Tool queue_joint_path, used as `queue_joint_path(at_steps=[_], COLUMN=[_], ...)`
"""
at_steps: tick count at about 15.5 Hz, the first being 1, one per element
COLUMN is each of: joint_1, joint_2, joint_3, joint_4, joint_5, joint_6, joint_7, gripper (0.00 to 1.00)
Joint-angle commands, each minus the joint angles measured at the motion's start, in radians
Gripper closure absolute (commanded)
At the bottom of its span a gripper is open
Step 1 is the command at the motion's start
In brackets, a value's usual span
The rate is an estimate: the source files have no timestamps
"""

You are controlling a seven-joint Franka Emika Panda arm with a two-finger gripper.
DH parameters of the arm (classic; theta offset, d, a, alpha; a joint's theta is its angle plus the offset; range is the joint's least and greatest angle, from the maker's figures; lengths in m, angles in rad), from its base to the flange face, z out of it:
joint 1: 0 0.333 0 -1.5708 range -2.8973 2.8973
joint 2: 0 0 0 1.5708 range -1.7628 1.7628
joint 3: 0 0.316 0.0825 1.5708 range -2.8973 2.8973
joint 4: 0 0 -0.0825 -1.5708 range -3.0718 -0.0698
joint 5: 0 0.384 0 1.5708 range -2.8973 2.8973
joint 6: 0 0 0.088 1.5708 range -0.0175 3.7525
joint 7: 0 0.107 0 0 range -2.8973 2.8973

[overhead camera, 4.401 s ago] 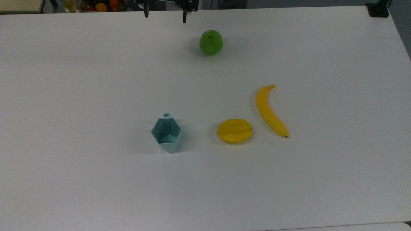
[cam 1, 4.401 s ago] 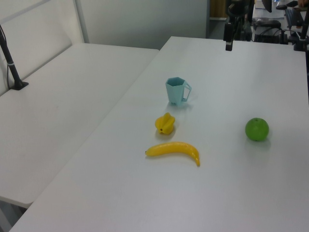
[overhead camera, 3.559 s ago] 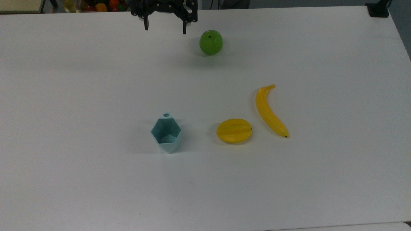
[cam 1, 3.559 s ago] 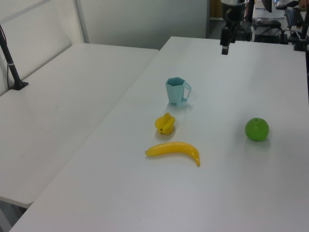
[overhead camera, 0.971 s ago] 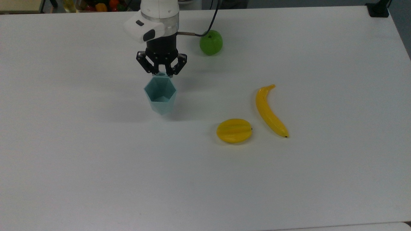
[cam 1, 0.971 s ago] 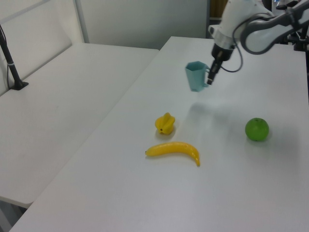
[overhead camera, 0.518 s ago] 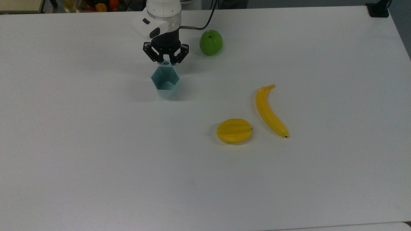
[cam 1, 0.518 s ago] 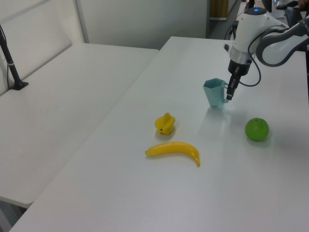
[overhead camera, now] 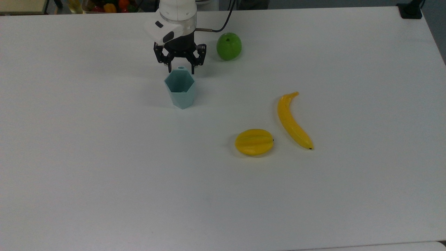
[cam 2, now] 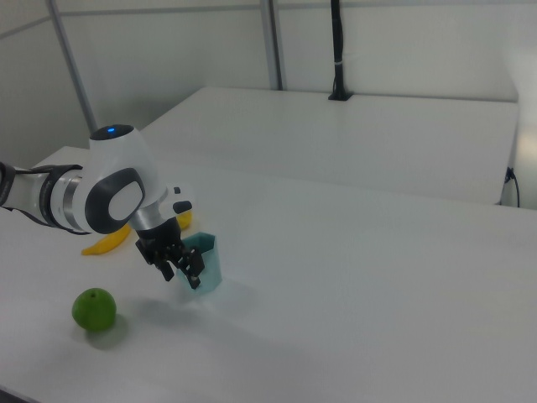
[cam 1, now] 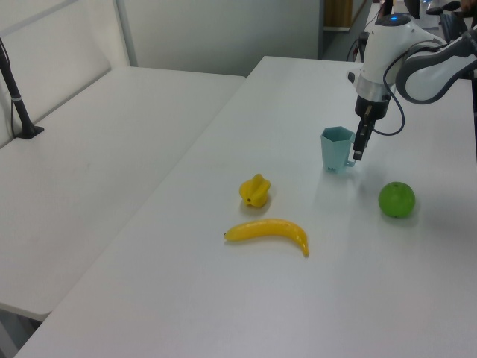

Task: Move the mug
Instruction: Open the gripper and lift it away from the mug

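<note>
The mug [overhead camera: 180, 89] stands upright on the white table [overhead camera: 104, 167], with its hexagonal mouth facing up and its long axis vertical; the body becomes narrower toward the base. In the top view its small tab handle, with a round hole in it, points toward the top edge, directly at the claw [overhead camera: 180, 68]. In the left view the handle is on the mug's [cam 1: 336, 148] right side, next to the claw [cam 1: 358, 154].

The claw hangs from the white arm [overhead camera: 174, 19] and points down at the handle. In the top view its two black fingers [overhead camera: 170, 67] stand on either side of the tab, with a narrow space between them and the tab, so the claw is a little open and does not hold the mug. In the right view the claw [cam 2: 183, 270] is in front of the mug [cam 2: 204, 263], on the right view's left side of it.

A green apple [overhead camera: 229, 46] lies near the arm, to the top view's right of the claw and apart from the mug. A yellow starfruit [overhead camera: 254, 142] and a banana [overhead camera: 292, 121] lie well apart from the mug, toward the top view's lower right; the two are just beside each other but do not touch. In the left view the starfruit [cam 1: 255, 190] and the banana [cam 1: 268, 233] are nearer to the camera than the mug, and the apple [cam 1: 396, 199] is to the left view's right.
</note>
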Motion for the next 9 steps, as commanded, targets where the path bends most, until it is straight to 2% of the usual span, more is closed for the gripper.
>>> queue_joint_path(at_steps=[1, 3, 6, 9], joint_1=[0.004, 0.01, 0.006, 0.004], joint_2=[-0.06, -0.066, -0.048, -0.051], joint_3=[0.002, 0.007, 0.008, 0.007], joint_4=[0.057, 0.173, 0.44, 0.577], joint_5=[-0.012, -0.012, -0.009, 0.006], joint_6=[-0.16, -0.316, -0.597, -0.695], joint_7=[0.001, 0.001, 0.008, 0.014], gripper=[0.02, 0.0, 0.0, 0.0])
